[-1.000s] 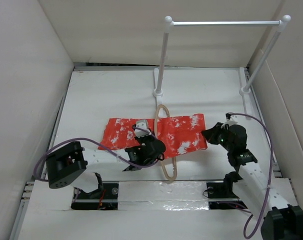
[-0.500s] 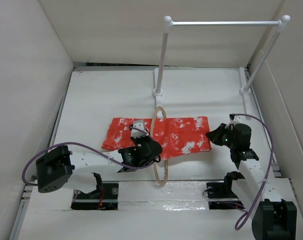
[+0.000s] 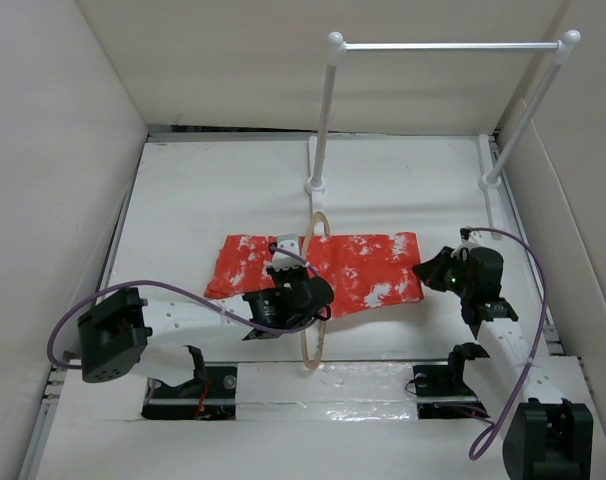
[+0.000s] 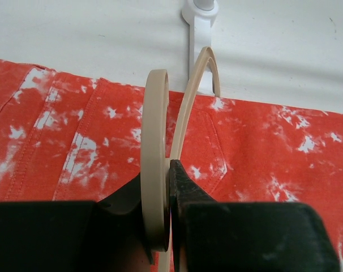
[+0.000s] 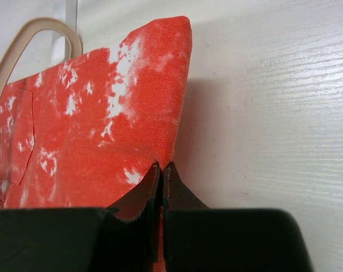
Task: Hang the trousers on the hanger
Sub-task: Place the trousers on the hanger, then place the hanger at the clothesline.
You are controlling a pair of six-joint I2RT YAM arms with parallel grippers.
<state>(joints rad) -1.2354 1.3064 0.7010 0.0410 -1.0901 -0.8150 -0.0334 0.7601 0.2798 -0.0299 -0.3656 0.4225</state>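
The red-orange trousers (image 3: 368, 268) lie folded flat across the middle of the table. The beige hanger (image 3: 310, 345) stands nearly on edge across their middle, its far end past the trousers' far edge. I cannot tell whether cloth passes through it. My left gripper (image 3: 301, 296) is shut on the hanger's bar (image 4: 156, 187) above the trousers (image 4: 262, 147). My right gripper (image 3: 429, 271) is shut on the right end of the trousers (image 5: 86, 113), the fingertips (image 5: 154, 173) pinching the edge. The hanger's curve (image 5: 24, 39) shows behind the cloth there.
The white two-post rail rack (image 3: 328, 100) stands at the back, one foot (image 3: 314, 185) just beyond the hanger and the other post (image 3: 528, 110) at the right wall. White walls close in the table on three sides. Purple cables loop beside both arms.
The right gripper has drawn the trousers' right end to the right, flattening the cloth. The left gripper has turned the hanger from lying tilted to nearly edge-on and shifted it slightly left.
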